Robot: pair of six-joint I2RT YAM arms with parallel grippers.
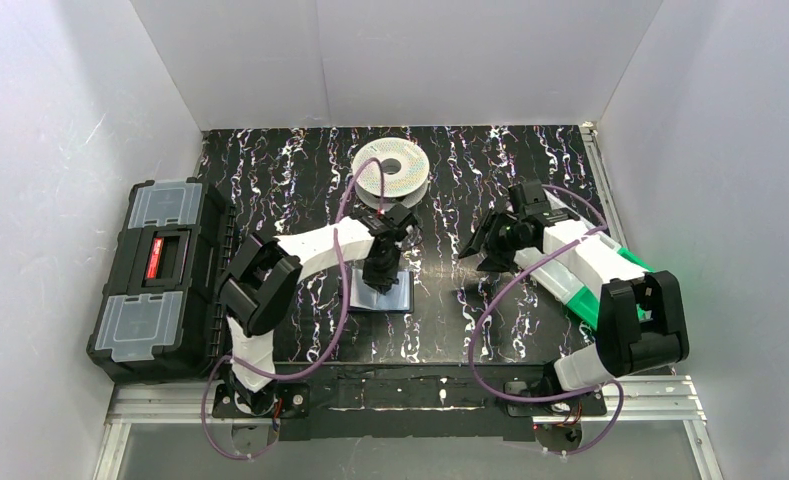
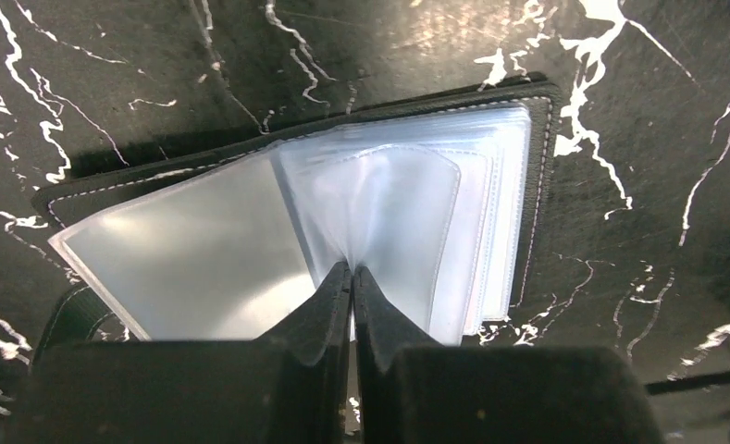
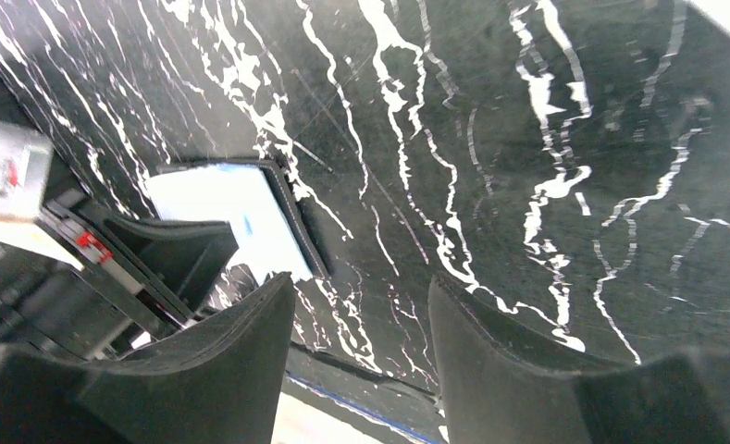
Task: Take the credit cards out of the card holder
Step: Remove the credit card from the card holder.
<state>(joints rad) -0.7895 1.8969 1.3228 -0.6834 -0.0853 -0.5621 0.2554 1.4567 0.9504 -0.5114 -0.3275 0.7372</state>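
The card holder [image 1: 402,296] lies open on the black marbled table, a black stitched case [image 2: 544,176] with a fan of clear plastic sleeves [image 2: 389,199]. My left gripper [image 2: 352,269] points down at it from above and is shut on the near edge of one clear sleeve, which puckers at the fingertips. No credit cards show; the sleeves I can see look empty and pale. My right gripper [image 3: 361,282] hovers open above bare table to the right of the holder [image 3: 241,217], with nothing between its fingers [image 3: 250,324]. From above it sits at mid right [image 1: 475,250].
A big black toolbox [image 1: 160,280] with clear lid bins fills the left edge of the table. A white filament spool [image 1: 391,170] stands at the back centre, just behind the left arm. White walls enclose three sides, and a metal rail [image 1: 410,395] runs along the near edge.
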